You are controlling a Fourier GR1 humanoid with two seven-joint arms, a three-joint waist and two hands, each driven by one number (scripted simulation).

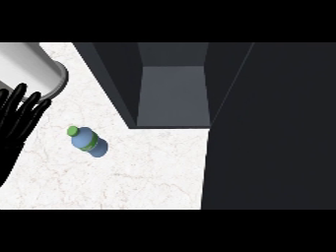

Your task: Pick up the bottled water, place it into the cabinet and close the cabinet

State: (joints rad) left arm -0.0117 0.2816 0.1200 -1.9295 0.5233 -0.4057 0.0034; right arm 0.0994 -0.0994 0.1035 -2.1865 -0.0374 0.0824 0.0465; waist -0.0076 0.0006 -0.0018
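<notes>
The dark cabinet [174, 93] stood open on the white bench [127, 177]; the left hand [7, 125] rested at the left edge, fingers straight and wide, holding nothing; the bottled water [85, 141] stood alone nearby; best to grab its middle.

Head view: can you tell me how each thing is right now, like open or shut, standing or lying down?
bottled water: standing on the counter, green cap on, nothing touching it.
cabinet: open, with nothing showing inside.
cabinet door: swung open, dark panel at the view's right.
left hand: open, fingers straight, resting at the left edge, apart from the bottle.
right hand: not in view.
</notes>
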